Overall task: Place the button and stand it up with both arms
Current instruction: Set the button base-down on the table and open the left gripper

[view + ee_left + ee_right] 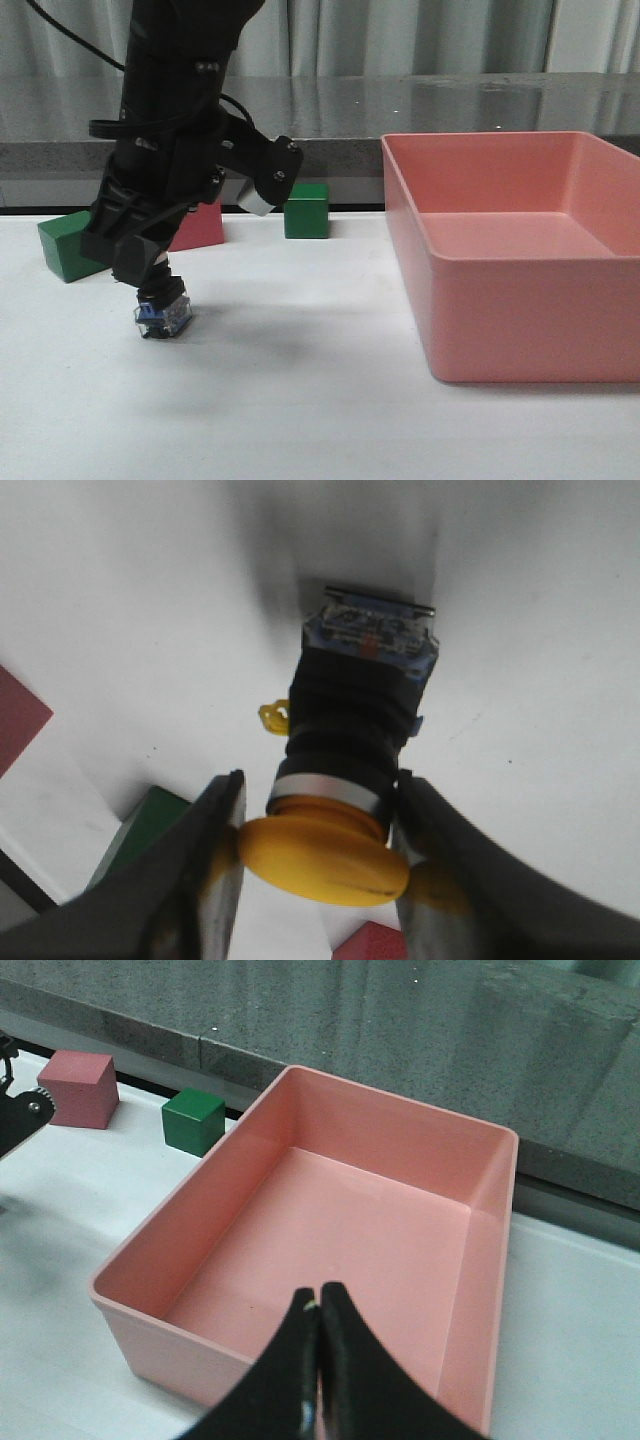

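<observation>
Button [163, 312] sitting base-down on white table [300, 400], blue/clear block touching the surface, body leaning slightly, yellow cap up inside the left gripper [135, 265]. Left wrist view showing fingers [215, 880] pinching either side at the cap and silver collar of button [350, 770], so clamped on it, not released. Right gripper [320, 1360] hovering over pink bin [330, 1230], tips pressed together, holding nothing. Green cube [306, 210], second green cube [68, 246] and pink cube [200, 225] standing behind, well clear of the set-down spot. Step in hand, judging by this: standing phase, base down, balance not yet confirmed. Next move probably calling for squaring the body upright, then parting the fingers slowly and lifting straight up to avoid tipping the narrow base; risking topple if the cap drags on a finger.
</observation>
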Controlling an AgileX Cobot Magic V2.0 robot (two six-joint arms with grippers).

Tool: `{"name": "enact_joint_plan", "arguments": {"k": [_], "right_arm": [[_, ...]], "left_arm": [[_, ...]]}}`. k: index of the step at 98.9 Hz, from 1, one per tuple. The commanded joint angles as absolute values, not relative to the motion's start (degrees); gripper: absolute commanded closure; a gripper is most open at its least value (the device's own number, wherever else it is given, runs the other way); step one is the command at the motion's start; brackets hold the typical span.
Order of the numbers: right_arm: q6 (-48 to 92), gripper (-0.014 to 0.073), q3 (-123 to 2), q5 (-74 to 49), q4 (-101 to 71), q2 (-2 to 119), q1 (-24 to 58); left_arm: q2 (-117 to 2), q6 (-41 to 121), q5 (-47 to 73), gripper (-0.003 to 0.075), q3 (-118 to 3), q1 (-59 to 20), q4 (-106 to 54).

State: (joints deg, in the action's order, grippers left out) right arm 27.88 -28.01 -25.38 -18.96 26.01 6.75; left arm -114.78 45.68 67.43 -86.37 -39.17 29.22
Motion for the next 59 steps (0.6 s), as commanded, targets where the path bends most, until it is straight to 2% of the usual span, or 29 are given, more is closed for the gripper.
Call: {"name": "enact_joint_plan", "arguments": {"k": [1,13,22,59], "right_arm": [[27.78,0.0654,-29.57,-21.82,-19.3,26.16,6.36],[27.78,0.0654,-29.57,-21.82,-19.3,26.16,6.36],[27.78,0.0654,-29.57,-21.82,-19.3,26.16,6.36],[27.78,0.0654,-29.57,-21.82,-19.3,26.16,6.36]], "left_arm": [[-111.96,44.17,68.48,0.0502,-87.9,-39.57,30.49],[-111.96,44.05,68.9,0.0296,-87.9,-39.57,30.49],[-111.73,44.05,69.4,0.021,-87.9,-39.57,30.61],[-107.38,43.92,73.11,0.0207,-87.9,-37.92,31.76]]}}
